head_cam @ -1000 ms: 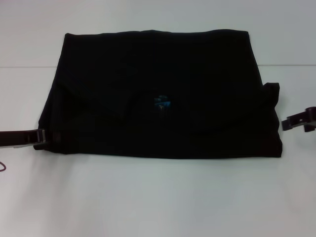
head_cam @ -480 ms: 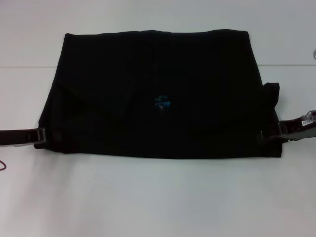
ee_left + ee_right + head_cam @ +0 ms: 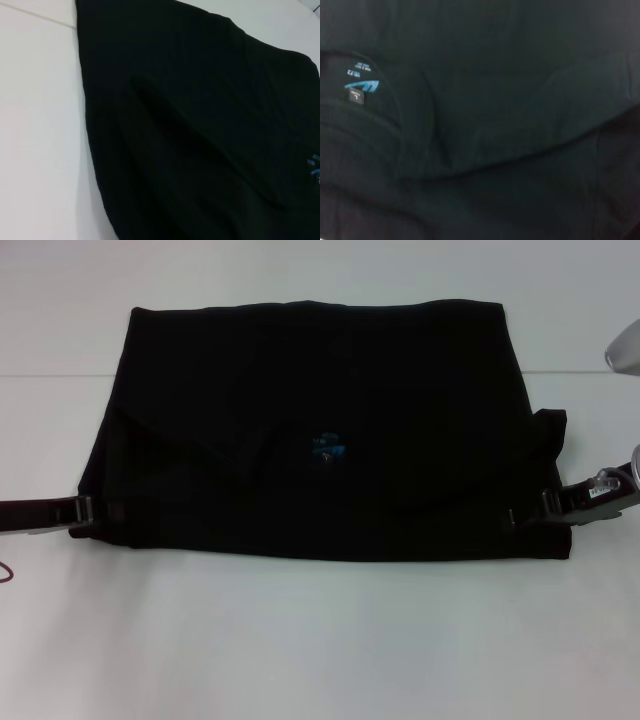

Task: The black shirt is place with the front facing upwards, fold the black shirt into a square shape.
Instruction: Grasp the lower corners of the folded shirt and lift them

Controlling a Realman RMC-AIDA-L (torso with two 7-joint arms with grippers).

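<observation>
Both pincers seemingly at black shirt [image 3: 320, 430] edges

Bright, even light washes the white worktop [image 3: 320, 640] pale; the black shirt [image 3: 320, 430] reads as a near-featureless dark mass (folds barely show), perhaps slightly soft-focused throughout.

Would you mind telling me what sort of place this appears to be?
Probably a lab or test bench rather than a home: a bare white table, only the black shirt on it, with the left gripper and right gripper at its side edges.
</observation>
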